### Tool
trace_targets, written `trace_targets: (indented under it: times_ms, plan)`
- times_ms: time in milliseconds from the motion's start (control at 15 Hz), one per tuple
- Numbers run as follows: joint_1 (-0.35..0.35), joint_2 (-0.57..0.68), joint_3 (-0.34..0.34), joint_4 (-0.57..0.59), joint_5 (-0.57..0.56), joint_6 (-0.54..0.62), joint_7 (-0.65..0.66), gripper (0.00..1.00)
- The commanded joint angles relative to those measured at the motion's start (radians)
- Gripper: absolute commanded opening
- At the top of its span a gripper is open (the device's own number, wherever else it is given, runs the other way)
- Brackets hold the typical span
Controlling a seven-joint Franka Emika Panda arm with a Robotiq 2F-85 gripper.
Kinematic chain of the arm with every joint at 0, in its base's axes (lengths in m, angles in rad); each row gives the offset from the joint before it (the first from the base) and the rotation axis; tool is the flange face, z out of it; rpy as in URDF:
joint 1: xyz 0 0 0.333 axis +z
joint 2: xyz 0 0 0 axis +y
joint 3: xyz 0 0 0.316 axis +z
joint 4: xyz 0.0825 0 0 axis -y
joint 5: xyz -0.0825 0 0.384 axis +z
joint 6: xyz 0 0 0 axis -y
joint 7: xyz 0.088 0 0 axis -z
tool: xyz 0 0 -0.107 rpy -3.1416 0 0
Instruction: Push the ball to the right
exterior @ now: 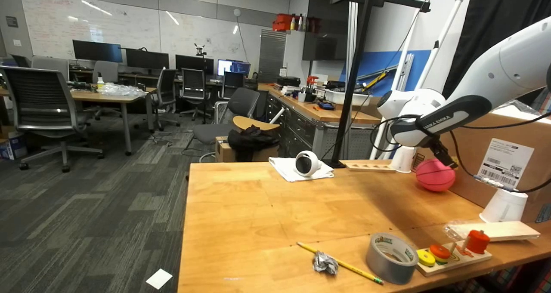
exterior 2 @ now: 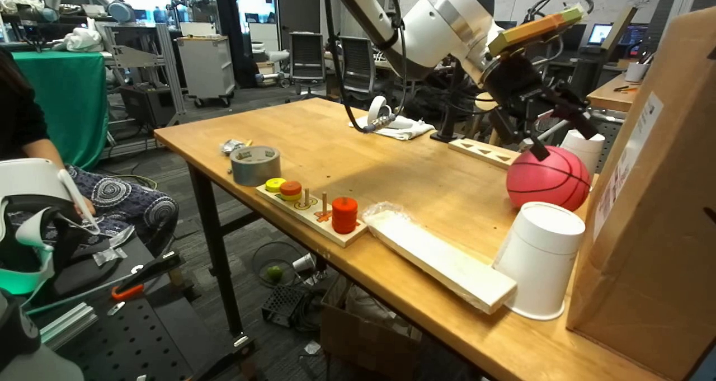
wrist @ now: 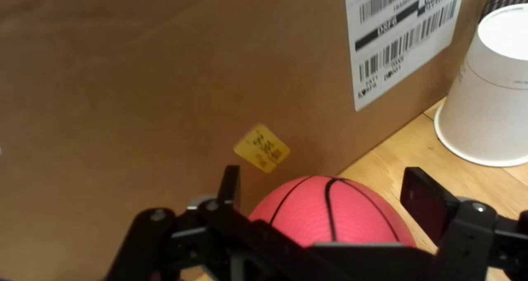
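The pinkish-red ball (exterior: 435,177) with dark seam lines rests on the far right of the table. In an exterior view the ball (exterior 2: 548,179) sits beside the cardboard box. My gripper (exterior 2: 566,137) is open, its fingers spread just above and partly in front of the ball's top. It also shows at the arm's end in an exterior view (exterior: 447,160). In the wrist view the ball (wrist: 334,211) lies between the two spread fingers (wrist: 321,180), with gaps at both sides near the tips. The gripper base hides its lower part. I cannot tell whether a finger touches it.
A large cardboard box (exterior 2: 643,202) stands right behind the ball. White cups (exterior 2: 540,258) (exterior: 403,159) stand on both sides of it. A grey tape roll (exterior: 391,258), a ring toy (exterior: 454,258), a wrapped board (exterior 2: 442,258) and a black-and-white round object (exterior: 306,163) are on the table.
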Motion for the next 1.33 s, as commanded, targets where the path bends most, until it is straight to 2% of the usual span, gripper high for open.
trace_targets:
  times_ms: [0, 267, 667, 1267]
  plan:
    - [0.012, 0.024, -0.022, 0.081, -0.066, -0.065, 0.127, 1.00]
    - [0.021, 0.027, -0.004, 0.089, -0.112, -0.107, 0.203, 1.00]
    - [0.012, 0.010, 0.045, 0.049, -0.088, -0.096, 0.201, 1.00]
    - [0.013, 0.010, 0.047, 0.049, -0.088, -0.098, 0.202, 1.00]
